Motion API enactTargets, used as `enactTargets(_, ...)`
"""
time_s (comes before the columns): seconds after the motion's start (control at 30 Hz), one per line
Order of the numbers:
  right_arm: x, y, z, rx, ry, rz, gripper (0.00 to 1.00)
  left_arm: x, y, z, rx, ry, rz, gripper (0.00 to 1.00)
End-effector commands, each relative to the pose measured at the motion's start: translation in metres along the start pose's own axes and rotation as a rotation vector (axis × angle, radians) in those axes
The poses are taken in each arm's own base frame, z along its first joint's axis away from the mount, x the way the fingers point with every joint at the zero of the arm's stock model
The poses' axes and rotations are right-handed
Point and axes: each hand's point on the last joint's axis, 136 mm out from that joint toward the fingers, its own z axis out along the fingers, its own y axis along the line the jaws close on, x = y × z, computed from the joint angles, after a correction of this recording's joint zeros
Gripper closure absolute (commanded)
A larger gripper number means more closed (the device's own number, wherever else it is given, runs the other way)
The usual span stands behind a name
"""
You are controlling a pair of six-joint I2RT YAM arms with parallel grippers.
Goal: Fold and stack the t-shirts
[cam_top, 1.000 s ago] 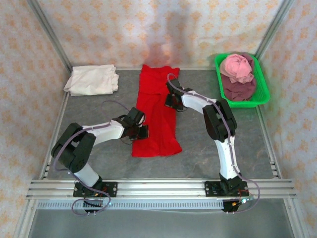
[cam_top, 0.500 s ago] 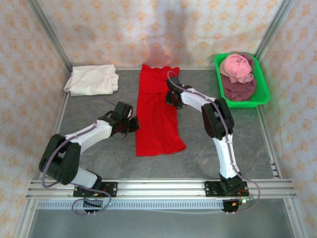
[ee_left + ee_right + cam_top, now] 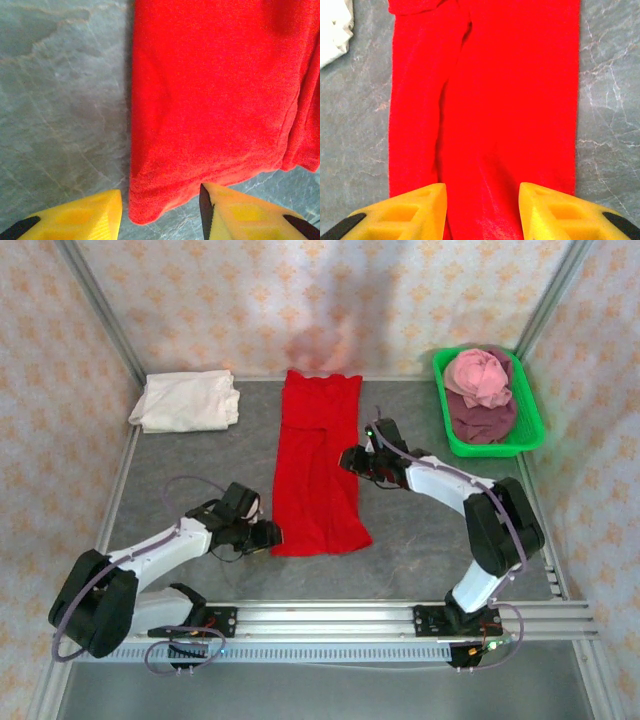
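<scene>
Left gripper point(image 3: 160, 200): Where a second ago it sat shut at the left edge of the red shirt point(image 3: 320, 460), its jaws now stand apart and hold nothing. The shirt's near-left hem corner lies loose between the fingers.
Right gripper point(image 3: 482, 200): Also parted and empty. It has come off the upper middle of the cloth and now hangs above the shirt, with red cloth showing between its fingers in its own camera.
Arms: The left has drawn back toward its base and the right has swung out to the right. Both let go in the same second.
Red shirt: It lies flat in the middle of the table point(image 3: 200, 470), a long narrow strip running from the far edge toward the arms. Its sides are turned in and a crease runs down its length.
What it means: The lengthwise fold looks done and released. A crosswise fold most likely comes next, with the left jaws already lined up on the near hem.
White shirt point(image 3: 187, 400): It sits folded at the far left, well apart from the red one, and is the likely base of the stack.
Tray point(image 3: 535, 415): It stands at the far right, holding the pink shirt point(image 3: 478, 375) bunched on top of the maroon shirt point(image 3: 482, 420). Neither is folded yet.
</scene>
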Motion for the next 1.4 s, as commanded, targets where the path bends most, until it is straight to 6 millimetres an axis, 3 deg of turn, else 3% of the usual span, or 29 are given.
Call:
enactTargets(0.0,-0.001,0.010,0.000,-0.055,-0.014,-0.024,0.57,0.005,-0.002,0.006,0.001,0.028,-0.004,0.55)
enactTargets(0.2,-0.002,0.014,-0.006,-0.062,-0.023,-0.036,0.58,0.007,0.002,0.018,-0.019,0.043,-0.009,0.59)
enactTargets(0.33,0.006,0.009,-0.017,-0.051,-0.017,-0.036,0.58,0.005,0.000,0.020,-0.009,0.030,-0.008,0.78)
enactTargets(0.47,0.032,-0.005,-0.027,-0.037,0.031,-0.003,0.58,-0.001,-0.007,0.019,0.019,0.003,-0.004,0.92)
enactTargets(0.53,0.055,-0.017,-0.032,-0.023,0.092,0.025,0.58,-0.001,-0.005,0.019,0.010,0.002,0.000,0.99)
enactTargets(0.6,0.077,-0.030,-0.038,-0.004,0.139,0.057,0.57,0.000,0.001,0.019,-0.018,0.001,0.001,1.00)
enactTargets(0.7,0.100,-0.042,-0.049,0.000,0.187,0.093,0.48,0.004,0.005,0.021,-0.022,0.010,0.010,1.00)
enactTargets(0.87,0.126,-0.041,-0.051,-0.062,0.275,0.137,0.42,0.004,0.003,0.025,-0.017,0.024,0.016,1.00)
enactTargets(1.13,0.161,-0.040,-0.037,-0.105,0.414,0.172,0.46,0.004,0.006,0.027,-0.027,0.024,0.007,1.00)
enactTargets(1.37,0.166,-0.027,-0.032,-0.159,0.405,0.180,0.57,0.004,0.005,0.028,-0.018,0.020,0.008,1.00)
